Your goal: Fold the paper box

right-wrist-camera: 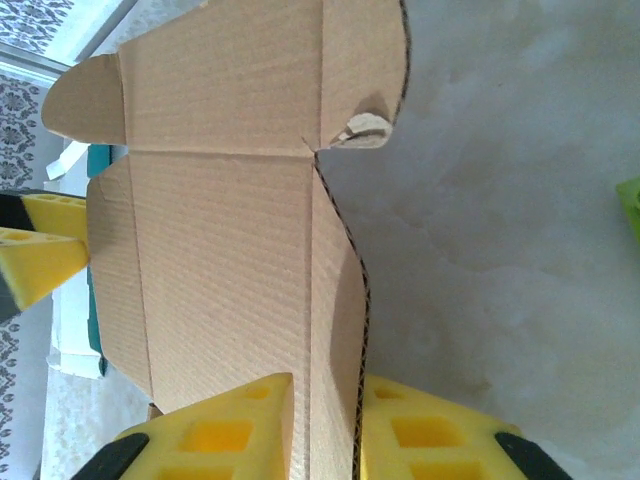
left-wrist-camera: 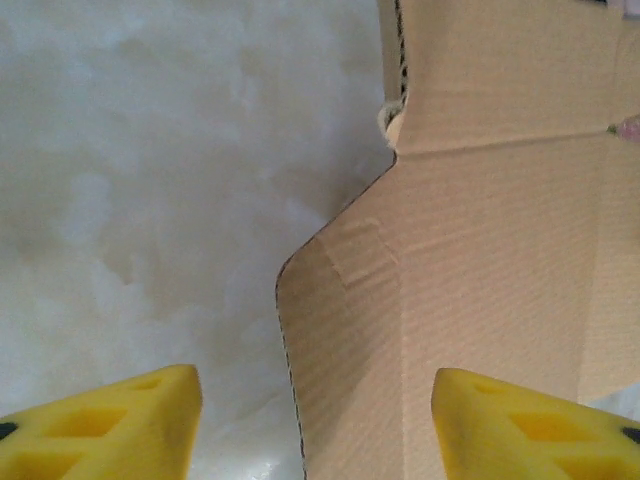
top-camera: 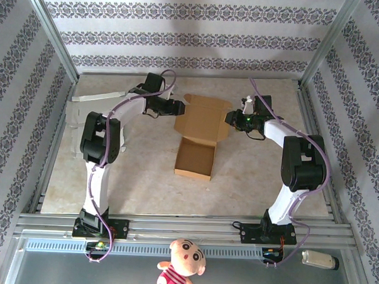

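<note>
- Yellow pads (right-wrist-camera: 215, 440) of the right gripper (right-wrist-camera: 325, 388) are closing on the box (right-wrist-camera: 220, 230), with the edge of its right side flap between them.
- Lying opened out between the two grippers, the box has a shallow tray half (top-camera: 195, 160) pointing toward the arm bases. Its flat lid half (top-camera: 203, 114), with the side flaps, lies beyond that.
- At the box's left side flap, the left gripper (left-wrist-camera: 315, 385) is released, with its jaws standing wide apart around the flap's edge. One of its pads is off the cardboard over bare table and the other is at the flap's surface. I cannot tell whether that second pad touches the flap.
- A small torn curl (right-wrist-camera: 362, 130) of cardboard sits at the notch where the box's right flap meets the next panel.
- Both arms reach in from either side of the box, and their grippers meet it at the level of the lid half.
- The pale marbled table (top-camera: 144, 178) lies under and all around the box.
- A white strip (top-camera: 94, 99) lies well to the left of the box, level with its lid half.
- A doll (top-camera: 181, 267) sits on the near side of the box, past the table's edge and between the arm bases.
- Patterned walls (top-camera: 181, 38) stand behind the box and to both sides of it.
</note>
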